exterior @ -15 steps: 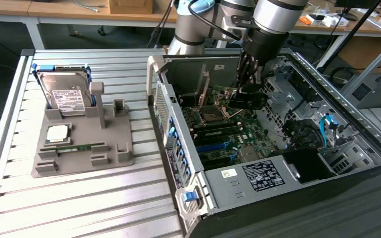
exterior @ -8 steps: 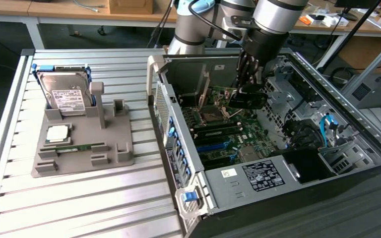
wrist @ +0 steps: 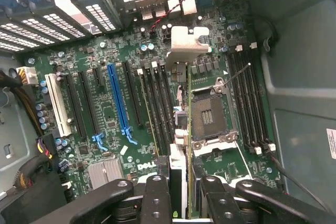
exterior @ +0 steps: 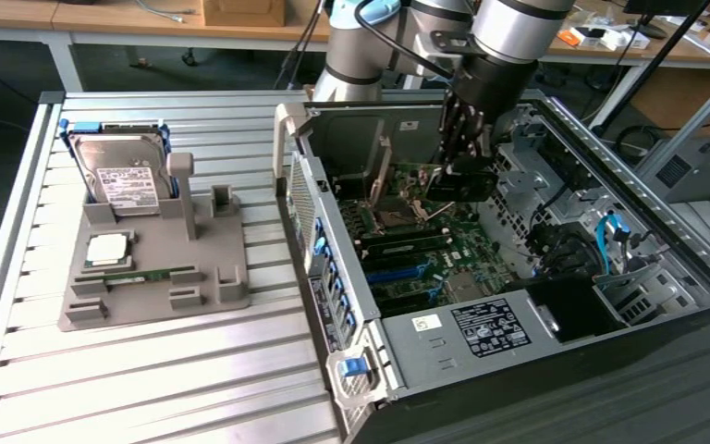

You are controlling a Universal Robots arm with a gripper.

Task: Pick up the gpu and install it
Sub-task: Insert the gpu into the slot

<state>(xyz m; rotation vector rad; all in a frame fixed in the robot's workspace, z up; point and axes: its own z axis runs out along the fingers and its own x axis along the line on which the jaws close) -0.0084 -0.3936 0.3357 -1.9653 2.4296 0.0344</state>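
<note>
The black pincer (exterior: 464, 174) is clenched edgewise on the thin dark gpu card (exterior: 434, 183) above the green motherboard (wrist: 79, 60); it looks light, stiff and fragile, best held by its edges.

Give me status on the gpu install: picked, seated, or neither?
Done: the gpu is off the grey parts stand, where the hard drive remains.
In hand: the hand is shut on the card, held edge-on above the motherboard inside the open case.
Left: seating. The long blue slot is empty, and the card doesn't look pressed into any slot.
</note>
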